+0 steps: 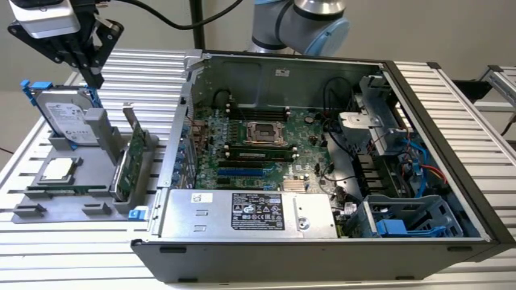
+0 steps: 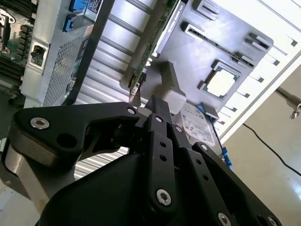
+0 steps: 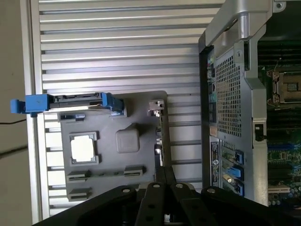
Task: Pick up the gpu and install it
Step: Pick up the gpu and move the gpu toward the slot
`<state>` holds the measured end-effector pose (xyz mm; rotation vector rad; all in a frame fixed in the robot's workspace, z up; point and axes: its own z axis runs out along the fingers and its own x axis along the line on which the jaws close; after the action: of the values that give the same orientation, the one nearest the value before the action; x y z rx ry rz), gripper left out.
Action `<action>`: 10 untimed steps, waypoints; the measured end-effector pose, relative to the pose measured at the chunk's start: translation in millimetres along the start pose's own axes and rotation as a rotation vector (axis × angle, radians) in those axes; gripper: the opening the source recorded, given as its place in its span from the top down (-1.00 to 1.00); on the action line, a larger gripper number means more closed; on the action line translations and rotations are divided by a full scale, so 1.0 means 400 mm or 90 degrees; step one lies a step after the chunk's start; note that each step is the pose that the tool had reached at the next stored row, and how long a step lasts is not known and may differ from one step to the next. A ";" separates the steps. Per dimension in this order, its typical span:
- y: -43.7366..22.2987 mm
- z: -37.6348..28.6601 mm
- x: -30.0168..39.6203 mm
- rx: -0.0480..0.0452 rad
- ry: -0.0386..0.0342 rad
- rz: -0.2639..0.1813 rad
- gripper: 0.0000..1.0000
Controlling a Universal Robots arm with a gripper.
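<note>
The gpu (image 1: 134, 152) stands on edge in a slot of the grey holder tray (image 1: 90, 184), left of the open computer case in the exterior view, its silver bracket pointing up. In both wrist views the gpu (image 3: 159, 137) (image 2: 151, 43) appears edge-on as a thin green strip. My gripper (image 1: 94, 80) hangs above the tray's far end, over the hard drive and to the exterior view's left of the card, touching nothing. Its black fingers (image 3: 164, 178) (image 2: 158, 109) are pressed together with nothing between them.
A silver hard drive in a blue frame (image 1: 69, 118) stands upright at the tray's far end, and a processor chip (image 1: 60, 170) lies flat on the tray. The open computer case (image 1: 451, 181) with its green motherboard (image 1: 258, 142) sits to the exterior view's right on a ribbed metal table.
</note>
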<state>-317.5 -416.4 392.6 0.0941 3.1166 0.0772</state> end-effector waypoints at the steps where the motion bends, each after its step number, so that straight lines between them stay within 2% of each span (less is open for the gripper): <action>1: 0.000 0.000 0.000 0.0000 0.0000 0.000 1.00; 7: -0.003 0.000 -0.008 0.0000 0.0002 0.000 1.00; 10: -0.010 0.000 -0.012 0.0001 0.0007 0.000 1.00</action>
<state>-312.9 -420.8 392.7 0.0943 3.1177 0.0771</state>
